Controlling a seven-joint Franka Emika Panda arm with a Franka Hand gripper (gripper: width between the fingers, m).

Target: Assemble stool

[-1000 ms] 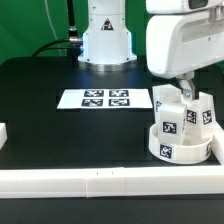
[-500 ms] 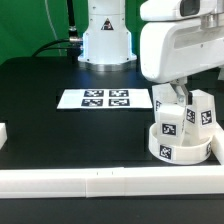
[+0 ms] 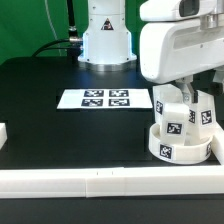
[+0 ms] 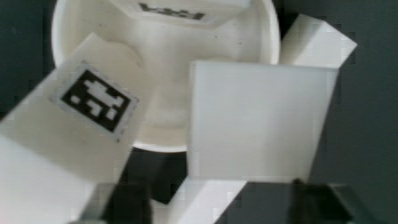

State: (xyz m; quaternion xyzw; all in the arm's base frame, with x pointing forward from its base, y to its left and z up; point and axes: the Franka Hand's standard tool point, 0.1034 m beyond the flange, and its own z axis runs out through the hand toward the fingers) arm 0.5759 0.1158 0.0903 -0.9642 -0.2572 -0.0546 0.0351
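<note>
In the exterior view, the round seat (image 3: 180, 147) sits on the black table (image 3: 60, 125), near the white rail (image 3: 100, 178) and well to the exterior view's right of the marker board (image 3: 105, 98). Three legs (image 3: 172, 120) stand up from it. The big white arm (image 3: 185, 45) hides the gripper (image 3: 186, 92), but its fingers show below the arm, among the legs.

In the wrist view, one leg (image 4: 262, 125) stands just beyond the dark fingers (image 4: 151, 180). They do not squeeze it. The seat (image 4: 169, 75) lies behind, cut off at the edge.
</note>
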